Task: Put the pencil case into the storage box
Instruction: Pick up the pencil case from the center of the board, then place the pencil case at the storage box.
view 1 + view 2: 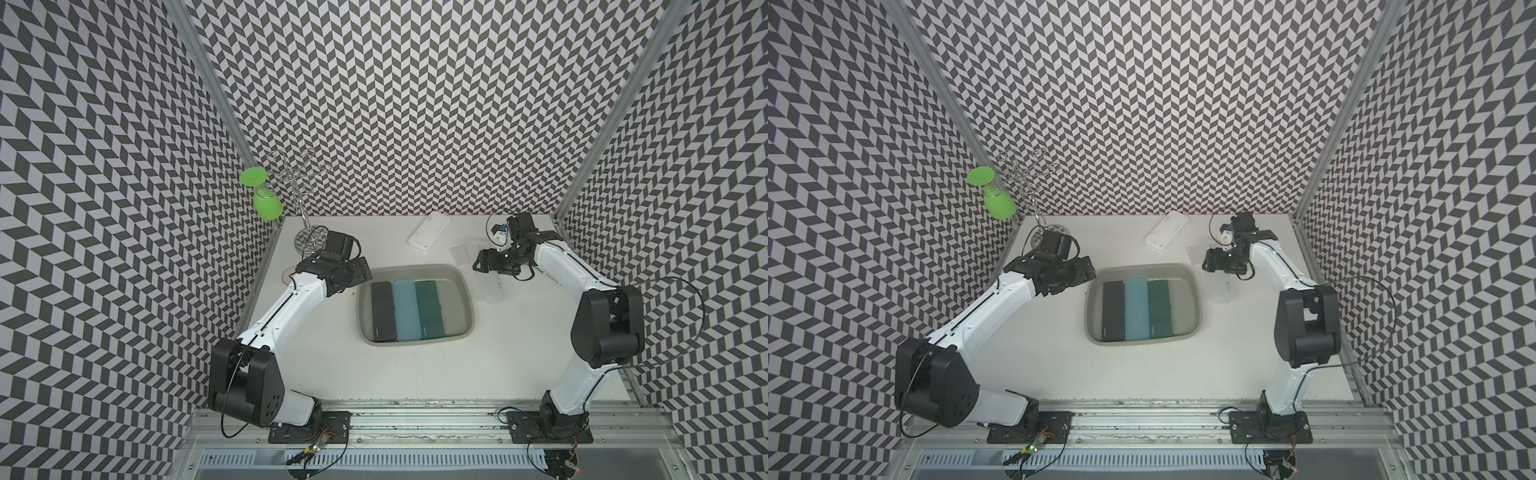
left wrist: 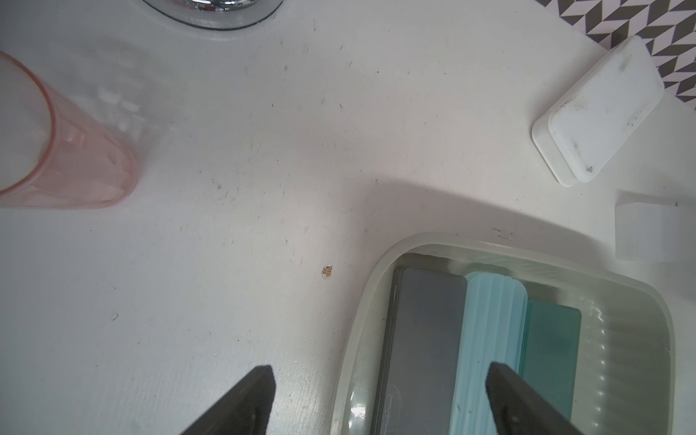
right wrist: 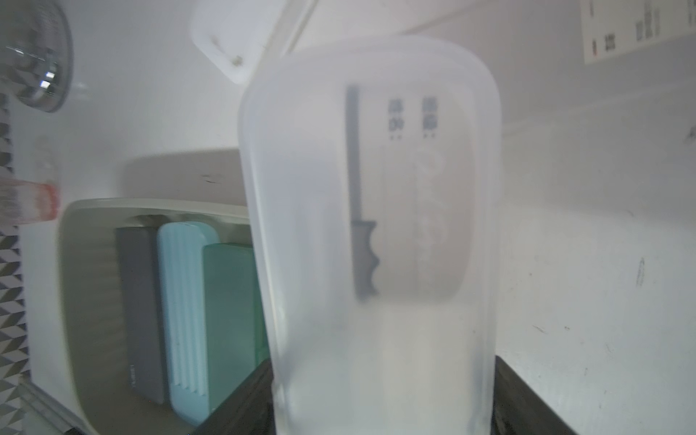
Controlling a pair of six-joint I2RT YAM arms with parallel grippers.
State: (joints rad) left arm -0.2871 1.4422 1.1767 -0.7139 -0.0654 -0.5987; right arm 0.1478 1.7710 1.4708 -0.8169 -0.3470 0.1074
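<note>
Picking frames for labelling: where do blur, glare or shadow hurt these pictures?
Right wrist view: the frosted pencil case is close and blurred, its print unreadable. Left wrist view: the pink cup is out of focus; shadow lies beside the storage box, glare inside it. Both top views: sharp, but that case barely shows on the table.

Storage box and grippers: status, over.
Left gripper open, empty, by storage box corner. Right gripper shut on frosted pencil case, not yet in box. Three cases inside; bare strip beside teal case. Path looks open.
</note>
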